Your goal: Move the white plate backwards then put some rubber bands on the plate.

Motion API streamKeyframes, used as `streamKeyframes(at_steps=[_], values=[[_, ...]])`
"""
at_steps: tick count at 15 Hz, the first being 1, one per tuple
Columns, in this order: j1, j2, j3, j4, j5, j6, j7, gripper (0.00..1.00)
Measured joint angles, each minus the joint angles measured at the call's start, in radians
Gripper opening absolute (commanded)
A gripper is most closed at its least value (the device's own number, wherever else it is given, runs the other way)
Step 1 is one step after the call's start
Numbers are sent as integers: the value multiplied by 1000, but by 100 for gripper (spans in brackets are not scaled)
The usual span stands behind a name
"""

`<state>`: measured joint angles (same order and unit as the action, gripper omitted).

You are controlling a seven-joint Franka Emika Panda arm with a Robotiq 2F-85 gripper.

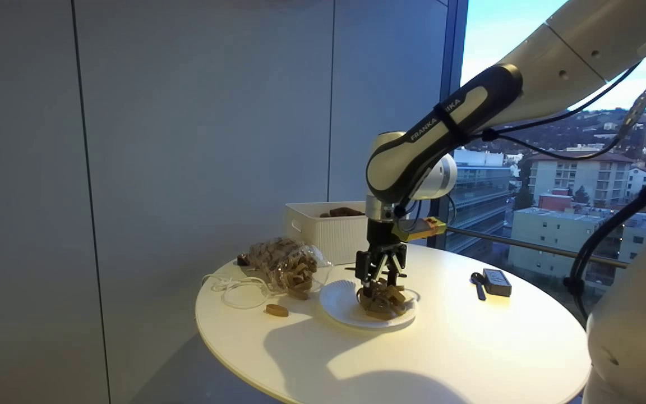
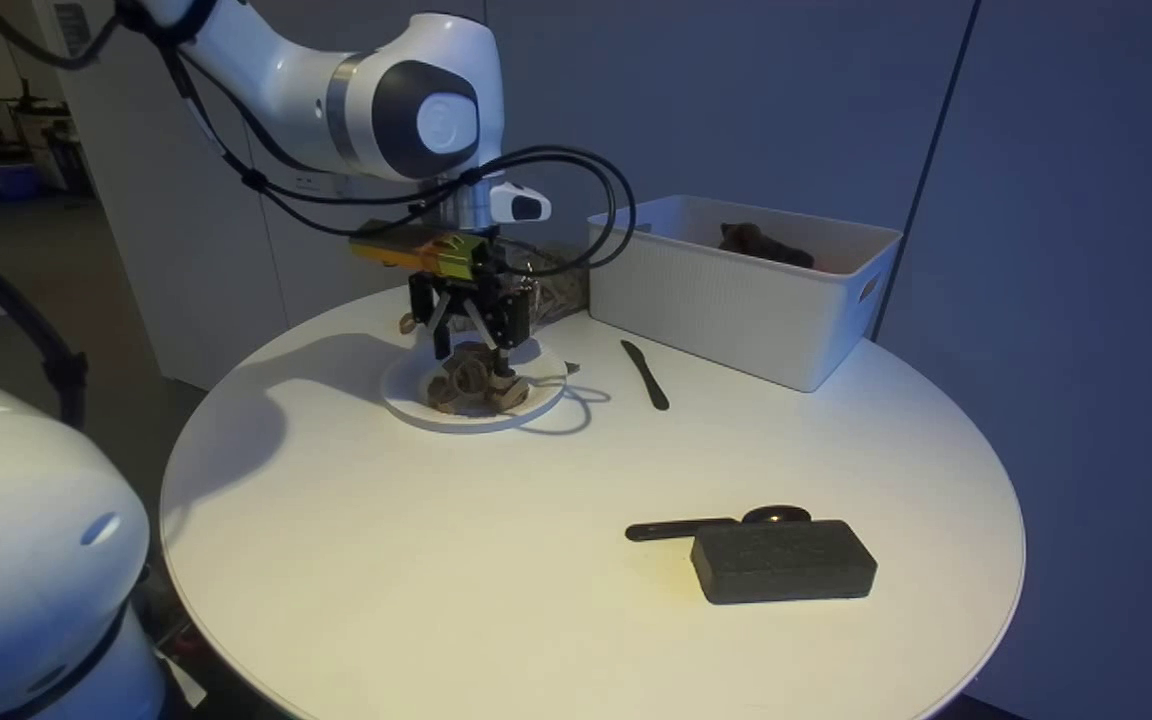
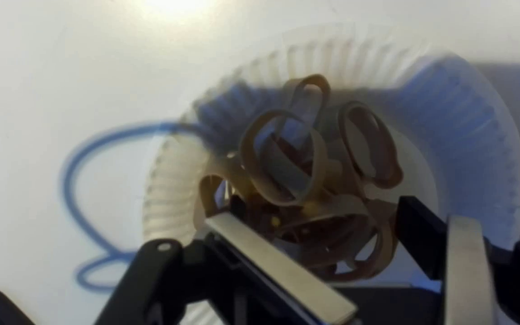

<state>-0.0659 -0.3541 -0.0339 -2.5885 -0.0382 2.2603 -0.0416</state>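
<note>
The white plate (image 1: 337, 308) stands on the round table in both exterior views, with its ribbed rim (image 2: 401, 395) showing. The plate (image 3: 472, 135) fills much of the wrist view. A pile of tan rubber bands (image 1: 384, 306) lies on it; the bands (image 2: 471, 385) also show in the wrist view (image 3: 336, 207). My gripper (image 1: 380, 286) points down over the plate, low at the pile. In the wrist view, the gripper (image 3: 325, 221) is open, its fingers apart with bands between them. In an exterior view, the gripper's fingers (image 2: 473, 355) stand on either side of the pile's top.
A clear bag of rubber bands (image 1: 284, 261) lies beside the plate, with one loose band (image 1: 277, 310) and a white cable (image 1: 239, 286). A white box (image 2: 726, 300) stands behind. A black knife (image 2: 646, 375), spoon (image 2: 681, 529) and dark block (image 2: 784, 563) lie on the table.
</note>
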Motion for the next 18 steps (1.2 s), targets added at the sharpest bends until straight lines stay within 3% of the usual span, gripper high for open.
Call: streamKeyframes(at_steps=[14,18], values=[[-1,-90,-3,2,0,4,7,100],[-20,-91,-5,8,9,20,112,100]])
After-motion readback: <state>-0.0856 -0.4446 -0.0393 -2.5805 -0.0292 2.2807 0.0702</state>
